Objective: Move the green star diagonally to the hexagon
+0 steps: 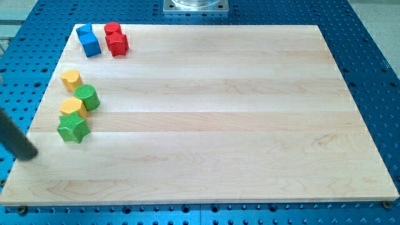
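My tip [29, 155] rests bare at the board's left edge, holding nothing; the green star [73, 129] lies up-right of it, touching the yellow hexagon [72, 107] above

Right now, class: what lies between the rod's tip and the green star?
Nothing: in the camera view, only bare board separates my tip, at the view's left edge, from the green star. The yellow hexagon touches the star's upper side.
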### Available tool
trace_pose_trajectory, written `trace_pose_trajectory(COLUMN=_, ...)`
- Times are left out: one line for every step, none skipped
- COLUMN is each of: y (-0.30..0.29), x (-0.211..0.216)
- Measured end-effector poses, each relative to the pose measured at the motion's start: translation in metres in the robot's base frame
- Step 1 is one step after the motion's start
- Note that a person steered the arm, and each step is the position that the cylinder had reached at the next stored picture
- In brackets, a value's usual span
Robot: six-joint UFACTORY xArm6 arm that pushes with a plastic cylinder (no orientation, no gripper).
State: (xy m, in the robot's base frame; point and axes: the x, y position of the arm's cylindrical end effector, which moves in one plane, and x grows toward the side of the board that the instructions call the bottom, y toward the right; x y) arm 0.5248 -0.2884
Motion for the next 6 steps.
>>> trace_pose_trajectory(y=0.003, x=-0.058)
trace_pose_trajectory(y=0.024, x=-0.070)
trace_pose_trajectory(y=0.082, x=-0.042)
trace_pose_trajectory(y=0.093, x=-0.043)
trace_pose_trajectory(y=0.070, x=-0.036)
trace_pose_trajectory(y=0.064, x=-0.004)
